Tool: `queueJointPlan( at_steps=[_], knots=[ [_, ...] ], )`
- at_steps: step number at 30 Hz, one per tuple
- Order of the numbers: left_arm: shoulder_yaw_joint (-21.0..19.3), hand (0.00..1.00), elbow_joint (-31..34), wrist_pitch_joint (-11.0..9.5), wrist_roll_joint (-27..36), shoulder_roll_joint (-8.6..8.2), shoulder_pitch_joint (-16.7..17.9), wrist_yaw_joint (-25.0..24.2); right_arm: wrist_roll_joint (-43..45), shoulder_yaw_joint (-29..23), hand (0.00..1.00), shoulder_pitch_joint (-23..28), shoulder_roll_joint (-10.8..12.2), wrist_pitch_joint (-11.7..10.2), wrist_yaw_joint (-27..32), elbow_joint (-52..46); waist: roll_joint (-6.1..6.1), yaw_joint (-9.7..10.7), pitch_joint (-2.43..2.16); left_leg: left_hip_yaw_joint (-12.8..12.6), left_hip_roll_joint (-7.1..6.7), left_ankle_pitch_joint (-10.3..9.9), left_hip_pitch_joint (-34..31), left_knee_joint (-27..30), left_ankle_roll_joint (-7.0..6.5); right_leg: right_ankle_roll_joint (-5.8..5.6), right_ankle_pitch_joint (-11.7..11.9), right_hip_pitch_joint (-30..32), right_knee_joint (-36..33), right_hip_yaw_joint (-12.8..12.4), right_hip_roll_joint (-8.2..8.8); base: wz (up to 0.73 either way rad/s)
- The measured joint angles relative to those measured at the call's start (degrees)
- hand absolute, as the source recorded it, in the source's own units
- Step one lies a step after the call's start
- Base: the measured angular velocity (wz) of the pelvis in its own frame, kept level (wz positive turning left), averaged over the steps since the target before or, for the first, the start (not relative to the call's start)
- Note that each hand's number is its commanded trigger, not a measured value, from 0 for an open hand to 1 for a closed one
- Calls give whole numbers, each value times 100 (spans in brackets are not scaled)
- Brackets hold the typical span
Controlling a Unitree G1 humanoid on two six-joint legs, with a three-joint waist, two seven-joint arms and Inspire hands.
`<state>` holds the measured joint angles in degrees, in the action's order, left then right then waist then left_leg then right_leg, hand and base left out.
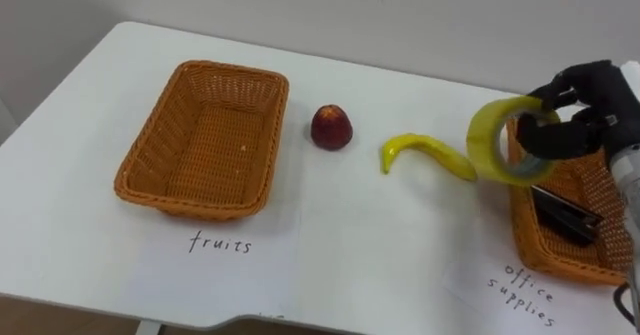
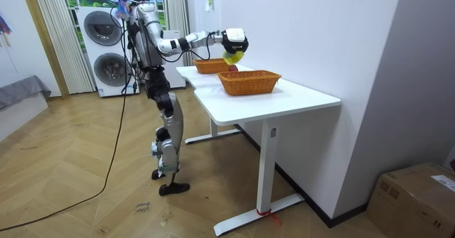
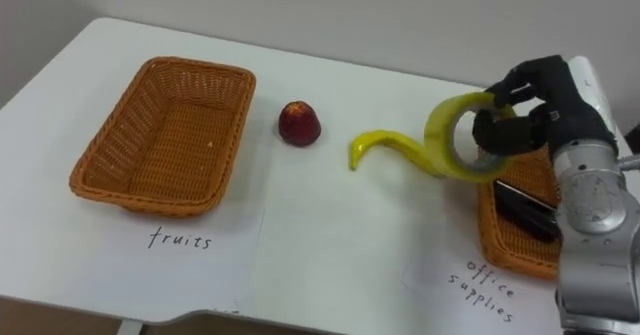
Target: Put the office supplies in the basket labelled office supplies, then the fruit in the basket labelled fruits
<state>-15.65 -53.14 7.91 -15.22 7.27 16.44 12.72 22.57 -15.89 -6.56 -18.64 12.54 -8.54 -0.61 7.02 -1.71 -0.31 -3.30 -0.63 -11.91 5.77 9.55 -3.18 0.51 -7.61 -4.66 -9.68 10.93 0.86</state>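
On a white desk [image 1: 350, 255], the robot's right hand [image 1: 585, 100] had its fingers curled round a yellow roll of tape [image 1: 482, 140], holding it upright in the air over the near-left rim of the right wicker basket [image 1: 560, 260]. A black object [image 1: 565, 213] lay inside that basket. A red apple [image 1: 331, 127] and a banana [image 1: 425, 153] lay on the desk between it and the left wicker basket [image 1: 150, 150].
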Motion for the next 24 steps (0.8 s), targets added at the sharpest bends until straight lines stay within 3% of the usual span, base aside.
queueJointPlan(
  at_steps=[7,17,24],
  knots=[
    [2,0,-5,0,1,-14,36,3,-11,-125,100,242,1,1,113,255,65,41,31,-2,-9,-2,62,1,-2,-1,0,-55,-10,-18,9,0],
    [10,0,-5,0,1,-12,133,16,-62,-185,100,240,0,-3,397,449,35,292,13,-3,-9,1,68,0,1,0,0,-54,-17,-73,0,0],
    [10,0,-4,0,1,-11,126,17,-95,-224,100,240,-1,-3,483,450,26,312,11,-63,-4,1,79,-13,0,0,0,-42,-15,-135,-9,-4]
  ],
)
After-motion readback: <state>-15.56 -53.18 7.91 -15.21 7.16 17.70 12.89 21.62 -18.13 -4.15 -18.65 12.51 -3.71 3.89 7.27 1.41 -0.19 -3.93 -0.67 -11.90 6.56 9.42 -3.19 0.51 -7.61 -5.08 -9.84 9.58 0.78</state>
